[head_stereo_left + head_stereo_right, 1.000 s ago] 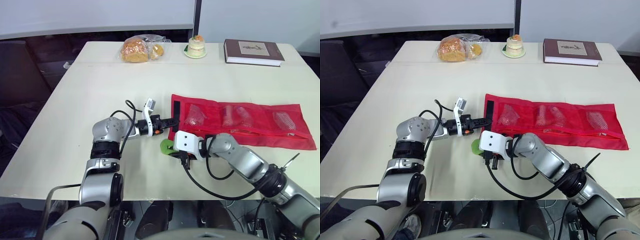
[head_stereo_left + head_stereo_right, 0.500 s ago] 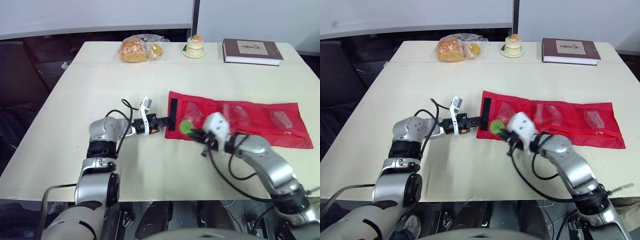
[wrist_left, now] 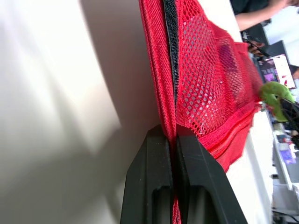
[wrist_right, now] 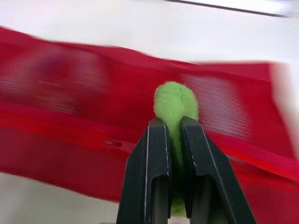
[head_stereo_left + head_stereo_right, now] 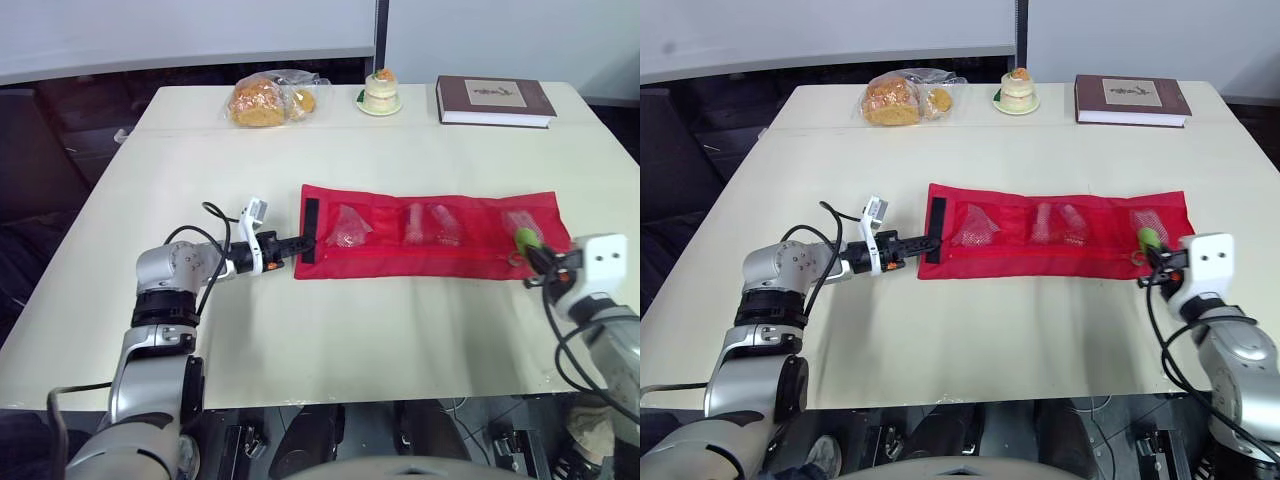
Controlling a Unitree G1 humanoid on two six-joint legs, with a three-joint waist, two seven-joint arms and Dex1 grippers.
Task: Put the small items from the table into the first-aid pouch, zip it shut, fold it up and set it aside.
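Partly, jaws of the right gripper (image 4: 173, 123) hide the green puff (image 4: 175, 99).

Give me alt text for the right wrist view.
The right gripper is shut on a fuzzy green item, held in front of the red mesh pouch. A zipper crosses the pouch; pale table lies beyond.

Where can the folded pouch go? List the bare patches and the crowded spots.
Bare table: the wide band between the red pouch and the far row of bread bag, dessert and book; the near strip along the front edge. Crowded: the far edge, and both pouch ends, where the left gripper pinches it and the right gripper holds a green item.
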